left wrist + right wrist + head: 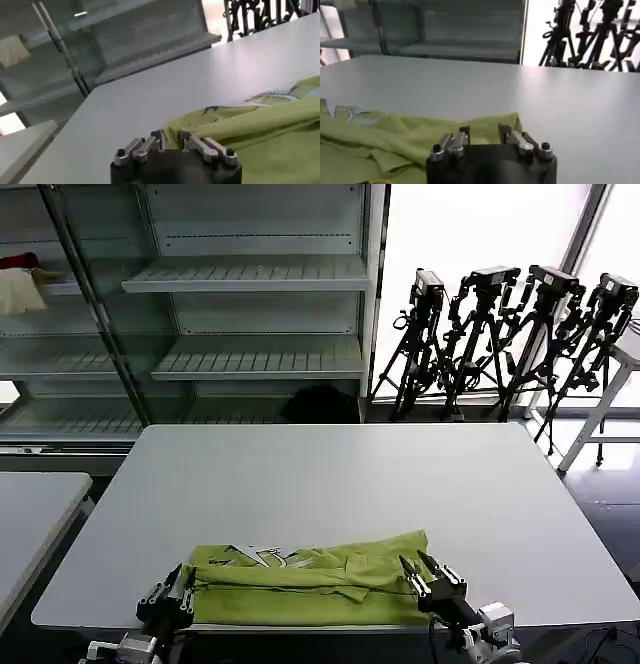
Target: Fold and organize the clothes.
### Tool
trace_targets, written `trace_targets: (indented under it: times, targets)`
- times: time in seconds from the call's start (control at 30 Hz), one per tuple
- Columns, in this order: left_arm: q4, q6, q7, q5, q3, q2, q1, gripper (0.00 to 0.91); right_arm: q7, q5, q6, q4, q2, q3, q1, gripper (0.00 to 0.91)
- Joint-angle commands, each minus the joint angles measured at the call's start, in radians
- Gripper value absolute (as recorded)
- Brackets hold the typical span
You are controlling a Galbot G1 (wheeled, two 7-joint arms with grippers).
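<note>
Lying at table (330, 484) near edge, T-shirt (310, 584) between both pincers.

We see the lime yellow-green cotton T-shirt (310, 584) lying crumpled in a wide band along the near edge of the white rectangular tabletop (340, 484), its white print facing up. Our left gripper (185, 583) sits at one end, our right gripper (414, 566) at the other, fingers apart.

T-shirt (310, 582) lies on the table's (330, 474) near edge, shelves (240, 279) behind.
</note>
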Motion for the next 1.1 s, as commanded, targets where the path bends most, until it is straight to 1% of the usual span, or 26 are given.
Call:
trace_targets:
  times: [0.03, 0.1, 0.13, 0.2, 0.23, 0.27, 0.33, 0.37, 0.43, 0.6, 0.63, 0.67, 0.7, 0.73, 0.8, 0.93, 1.1]
  targets:
    - [-0.077, -0.001, -0.021, 0.033, -0.025, 0.008, 0.109, 0.907, 0.206, -0.211, 0.090, 0.044, 0.011, 0.024, -0.070, 0.907]
    - [-0.095, -0.016, -0.037, 0.042, -0.030, -0.001, 0.135, 0.907, 0.211, -0.260, 0.126, 0.050, 0.009, 0.035, -0.092, 0.907]
    - [-0.100, -0.019, -0.047, 0.047, -0.030, -0.010, 0.140, 0.907, 0.229, -0.293, 0.150, 0.062, 0.013, 0.045, -0.115, 0.907]
    - [-0.101, -0.042, -0.056, 0.034, -0.024, -0.026, 0.139, 0.907, 0.235, -0.300, 0.172, 0.073, 0.017, 0.054, -0.137, 0.907]
    - [-0.101, -0.055, -0.056, 0.009, -0.019, -0.035, 0.136, 0.907, 0.239, -0.299, 0.206, 0.077, 0.017, 0.058, -0.155, 0.907]
    - [-0.097, -0.063, -0.058, -0.020, -0.008, -0.045, 0.131, 0.907, 0.234, -0.299, 0.219, 0.075, 0.018, 0.062, -0.163, 0.907]
    - [-0.082, -0.078, -0.065, -0.076, 0.011, -0.074, 0.107, 0.907, 0.204, -0.300, 0.281, 0.054, 0.017, 0.072, -0.185, 0.907]
    - [-0.076, -0.083, -0.069, -0.091, 0.020, -0.095, 0.089, 0.907, 0.191, -0.300, 0.329, 0.042, 0.014, 0.076, -0.191, 0.907]
    - [-0.053, -0.091, -0.070, -0.125, 0.030, -0.127, 0.059, 0.907, 0.125, -0.305, 0.449, -0.008, 0.004, 0.096, -0.206, 0.907]
    - [-0.032, -0.100, -0.051, -0.218, 0.043, -0.183, -0.005, 0.907, 0.026, -0.289, 0.573, -0.094, -0.011, 0.140, -0.205, 0.907]
    - [-0.027, -0.098, -0.045, -0.238, 0.045, -0.198, -0.021, 0.907, 0.000, -0.270, 0.594, -0.115, -0.013, 0.150, -0.202, 0.907]
    - [-0.024, -0.097, -0.040, -0.250, 0.048, -0.205, -0.037, 0.907, -0.007, -0.256, 0.596, -0.121, -0.014, 0.155, -0.201, 0.907]
    - [-0.017, -0.097, -0.035, -0.262, 0.055, -0.216, -0.045, 0.907, -0.027, -0.227, 0.597, -0.126, -0.016, 0.164, -0.200, 0.907]
    - [-0.012, -0.097, -0.032, -0.268, 0.062, -0.224, -0.055, 0.907, -0.036, -0.195, 0.600, -0.133, -0.018, 0.173, -0.197, 0.907]
    - [0.002, -0.099, -0.024, -0.276, 0.073, -0.233, -0.070, 0.907, -0.046, -0.161, 0.606, -0.149, -0.020, 0.189, -0.190, 0.907]
    - [0.045, -0.102, -0.012, -0.291, 0.071, -0.242, -0.097, 0.907, -0.048, -0.150, 0.609, -0.162, -0.019, 0.205, -0.185, 0.907]
    - [0.086, -0.109, -0.007, -0.314, 0.042, -0.237, -0.113, 0.907, -0.054, -0.154, 0.626, -0.166, -0.016, 0.216, -0.199, 0.907]
